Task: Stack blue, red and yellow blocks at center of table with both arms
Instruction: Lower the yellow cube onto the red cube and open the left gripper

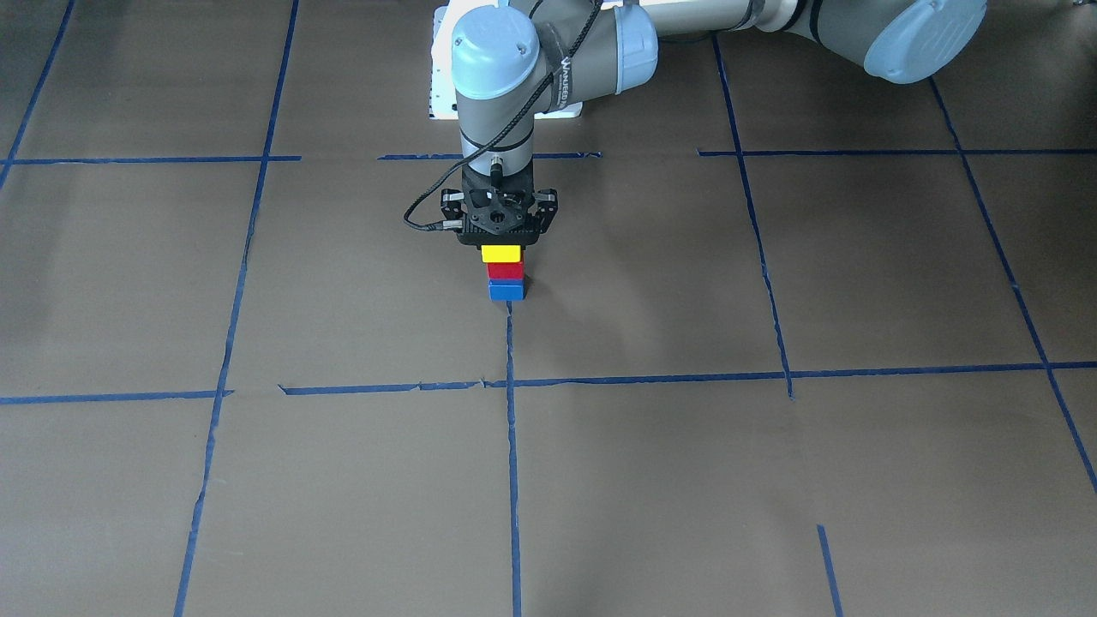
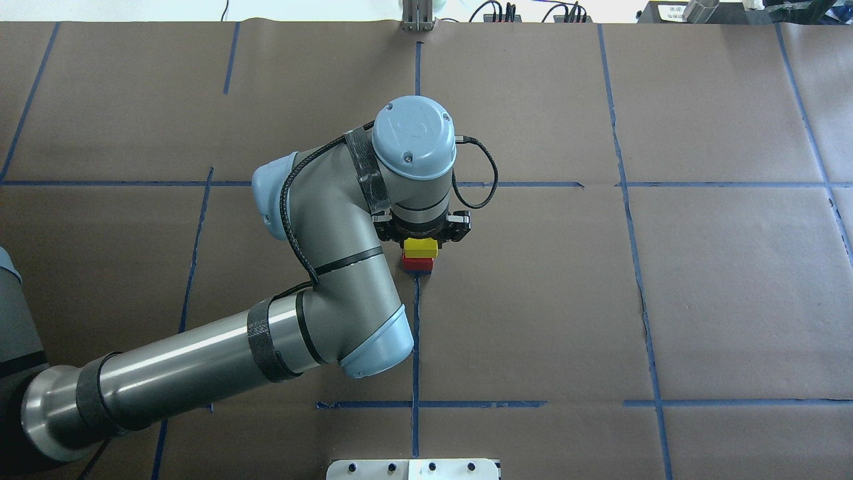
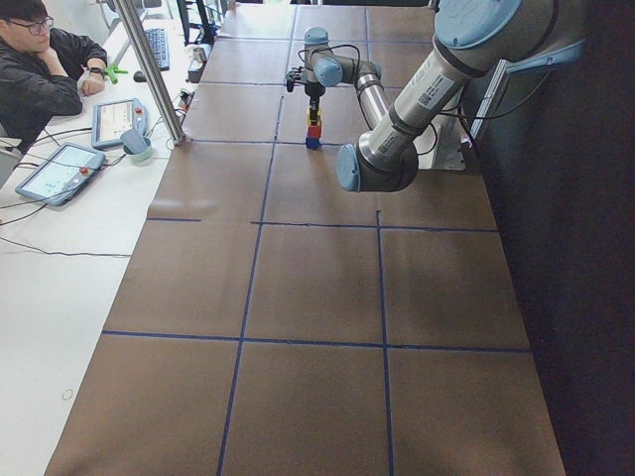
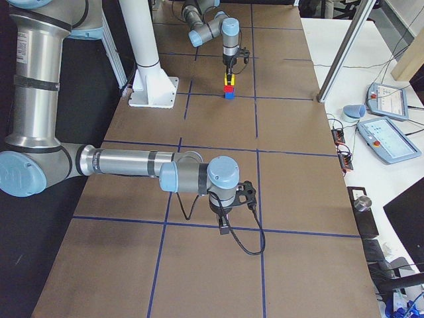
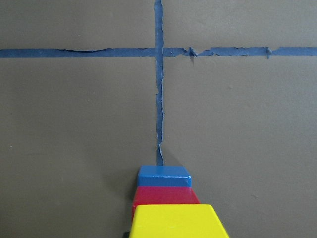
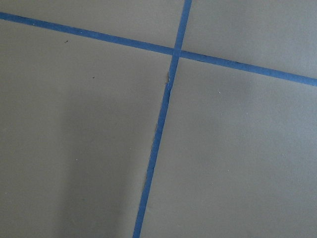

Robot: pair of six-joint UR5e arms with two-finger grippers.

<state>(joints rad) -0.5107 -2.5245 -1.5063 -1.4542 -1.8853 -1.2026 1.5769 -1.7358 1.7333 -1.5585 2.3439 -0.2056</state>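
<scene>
A three-block stack stands at the table's centre on a blue tape line: the blue block (image 1: 506,292) at the bottom, the red block (image 1: 504,271) on it, the yellow block (image 1: 501,254) on top. The stack also shows in the left wrist view, with yellow (image 5: 173,221) nearest. My left gripper (image 1: 502,243) points straight down with its fingers closed on the yellow block. My right gripper (image 4: 228,222) hangs low over bare table, far from the stack, and shows only in the exterior right view.
Brown paper with a blue tape grid (image 1: 512,386) covers the table. A white mounting plate (image 1: 441,86) lies at the robot's side. A metal post (image 2: 416,17) stands at the far edge. An operator (image 3: 40,69) sits at a side desk with tablets.
</scene>
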